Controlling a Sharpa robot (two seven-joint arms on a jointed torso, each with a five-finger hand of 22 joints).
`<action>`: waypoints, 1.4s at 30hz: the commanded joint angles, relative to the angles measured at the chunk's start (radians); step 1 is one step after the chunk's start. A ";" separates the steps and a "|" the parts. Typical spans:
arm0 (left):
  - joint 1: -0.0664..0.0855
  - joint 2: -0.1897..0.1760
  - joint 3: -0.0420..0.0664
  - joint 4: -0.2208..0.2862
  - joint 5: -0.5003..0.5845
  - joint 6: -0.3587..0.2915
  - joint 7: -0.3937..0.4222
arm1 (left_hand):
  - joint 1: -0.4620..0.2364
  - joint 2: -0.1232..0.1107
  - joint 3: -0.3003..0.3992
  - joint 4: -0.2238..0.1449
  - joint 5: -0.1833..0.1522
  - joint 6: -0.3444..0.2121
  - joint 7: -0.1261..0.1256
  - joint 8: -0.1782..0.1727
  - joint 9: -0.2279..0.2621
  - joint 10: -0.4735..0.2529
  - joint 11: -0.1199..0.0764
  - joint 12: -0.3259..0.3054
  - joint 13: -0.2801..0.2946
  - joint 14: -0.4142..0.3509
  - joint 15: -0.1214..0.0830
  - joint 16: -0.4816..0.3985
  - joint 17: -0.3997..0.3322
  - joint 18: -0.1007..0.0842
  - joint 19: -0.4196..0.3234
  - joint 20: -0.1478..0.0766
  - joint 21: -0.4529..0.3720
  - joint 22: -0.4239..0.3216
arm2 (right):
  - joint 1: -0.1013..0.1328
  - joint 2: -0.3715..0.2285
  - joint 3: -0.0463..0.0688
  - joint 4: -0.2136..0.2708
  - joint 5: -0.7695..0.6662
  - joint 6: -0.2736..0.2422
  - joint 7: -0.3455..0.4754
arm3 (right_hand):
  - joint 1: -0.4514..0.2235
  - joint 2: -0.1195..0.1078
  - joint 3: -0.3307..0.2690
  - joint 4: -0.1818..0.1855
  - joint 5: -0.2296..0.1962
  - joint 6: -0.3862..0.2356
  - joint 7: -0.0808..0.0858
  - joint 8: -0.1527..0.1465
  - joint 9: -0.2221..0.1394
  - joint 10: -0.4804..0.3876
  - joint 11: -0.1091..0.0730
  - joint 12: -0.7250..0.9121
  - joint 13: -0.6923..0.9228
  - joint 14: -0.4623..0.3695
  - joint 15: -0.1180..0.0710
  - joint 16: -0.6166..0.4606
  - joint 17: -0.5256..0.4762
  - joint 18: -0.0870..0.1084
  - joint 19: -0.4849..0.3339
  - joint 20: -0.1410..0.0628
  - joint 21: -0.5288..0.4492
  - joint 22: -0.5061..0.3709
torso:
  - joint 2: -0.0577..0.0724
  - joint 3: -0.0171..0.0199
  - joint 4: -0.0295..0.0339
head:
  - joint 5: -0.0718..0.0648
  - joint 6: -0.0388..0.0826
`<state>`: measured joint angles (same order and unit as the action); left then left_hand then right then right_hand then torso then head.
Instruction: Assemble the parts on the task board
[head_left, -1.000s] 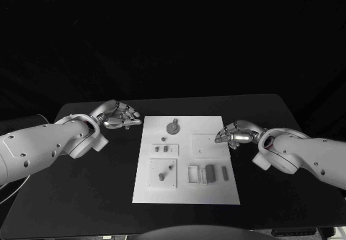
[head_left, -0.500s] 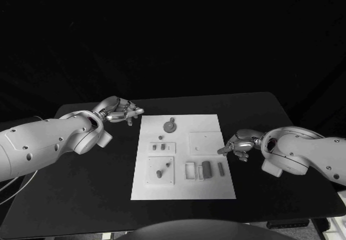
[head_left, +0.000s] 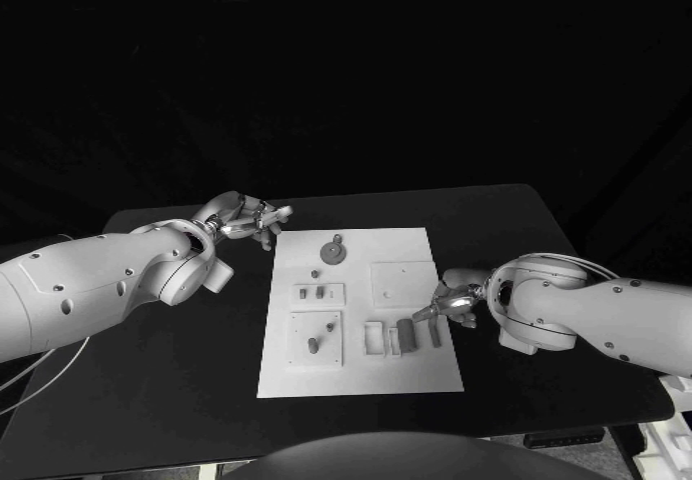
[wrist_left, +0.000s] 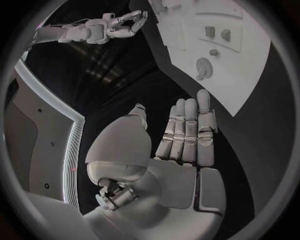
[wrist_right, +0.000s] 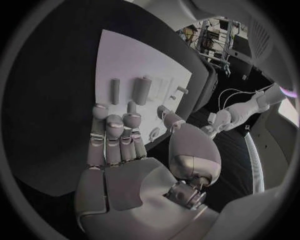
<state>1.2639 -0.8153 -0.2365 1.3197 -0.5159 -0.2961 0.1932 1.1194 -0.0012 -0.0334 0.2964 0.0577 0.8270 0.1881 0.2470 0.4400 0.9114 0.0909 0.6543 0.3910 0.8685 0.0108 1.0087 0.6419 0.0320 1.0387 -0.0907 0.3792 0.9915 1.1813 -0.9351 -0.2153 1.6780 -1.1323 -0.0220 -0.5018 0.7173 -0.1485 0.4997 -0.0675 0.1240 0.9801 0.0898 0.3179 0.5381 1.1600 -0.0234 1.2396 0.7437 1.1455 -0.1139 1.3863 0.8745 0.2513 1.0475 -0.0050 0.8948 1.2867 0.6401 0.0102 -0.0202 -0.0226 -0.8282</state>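
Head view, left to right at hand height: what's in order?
Left hand → task board → right hand, which reaches over the board's right edge by the grey parts.

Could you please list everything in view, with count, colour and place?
Table: one, black, under everything.
Task board: one, white plate, middle of the table.
Round part: one, grey, far end of the board.
Small parts: several, grey, in the recessed squares on the board's left half.
Bar-shaped parts: two, grey, side by side near the board's right edge.
Left hand: one, silver, empty, beside the board's far left corner.
Right hand: one, silver, empty, fingers over the board's right edge by the bars.
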 joint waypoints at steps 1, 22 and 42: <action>-0.001 0.005 0.001 0.003 0.021 0.007 -0.016 | -0.009 0.000 0.007 0.001 -0.004 -0.003 -0.001 0.007 -0.002 0.006 0.000 -0.001 -0.002 0.003 -0.004 -0.003 0.002 0.052 0.007 -0.002 -0.001 0.001 | 0.000 0.023 -0.002 -0.008 -0.071 0.029 -0.018 | -0.005 0.003 0.000 0.008 0.003 0.014 -0.003 0.006 0.002 0.014 -0.002 0.006 0.003 0.019 -0.010 0.007 0.001 0.010 0.004 -0.004 0.009 0.003 | 0.001 0.0001 0.0006 | 0.003 -0.004; -0.002 0.025 0.001 0.008 0.026 0.007 -0.013 | -0.064 0.012 0.010 0.001 -0.005 -0.006 -0.001 0.012 -0.004 0.003 0.000 0.005 -0.005 0.001 -0.005 -0.001 0.006 0.053 0.005 -0.003 -0.004 0.008 | -0.017 0.106 -0.030 -0.081 -0.101 0.072 -0.021 | -0.019 -0.009 -0.002 0.034 0.002 0.028 -0.008 0.006 0.001 0.029 -0.008 0.016 0.011 0.033 -0.014 0.021 0.006 0.010 0.014 -0.015 0.020 0.010 | 0.004 -0.0041 0.0037 | 0.021 -0.011; -0.002 0.023 0.001 0.011 0.026 0.015 -0.017 | -0.081 0.012 0.009 0.001 -0.005 -0.012 0.001 0.012 -0.005 -0.003 0.002 0.005 -0.007 -0.005 -0.004 -0.002 0.007 0.053 0.000 -0.002 -0.007 0.011 | -0.036 0.159 -0.031 -0.146 -0.140 0.114 -0.023 | -0.040 -0.042 0.011 0.093 -0.047 0.029 -0.009 0.002 -0.001 0.024 -0.008 0.015 0.016 0.025 -0.013 0.025 0.009 0.010 0.006 -0.018 0.020 0.015 | 0.006 0.0000 0.0006 | 0.036 -0.017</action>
<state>1.2613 -0.7934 -0.2366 1.3279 -0.4969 -0.2924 0.1731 1.0469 0.0107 -0.0280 0.2965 0.0578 0.8198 0.1890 0.2549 0.4358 0.9114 0.0910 0.6543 0.3853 0.8680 0.0112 1.0089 0.6477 0.0321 1.0401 -0.0890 0.3789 1.0016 1.1463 -0.7775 -0.2464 1.5337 -1.2552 0.0641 -0.5234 0.6801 -0.1860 0.5093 0.0195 0.0802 1.0076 0.0788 0.3220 0.5393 1.1832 -0.0322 1.2500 0.7590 1.1740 -0.1215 1.4058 0.8819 0.2453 1.0576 -0.0199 0.9098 1.3010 0.6460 0.0095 -0.0198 0.0120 -0.8440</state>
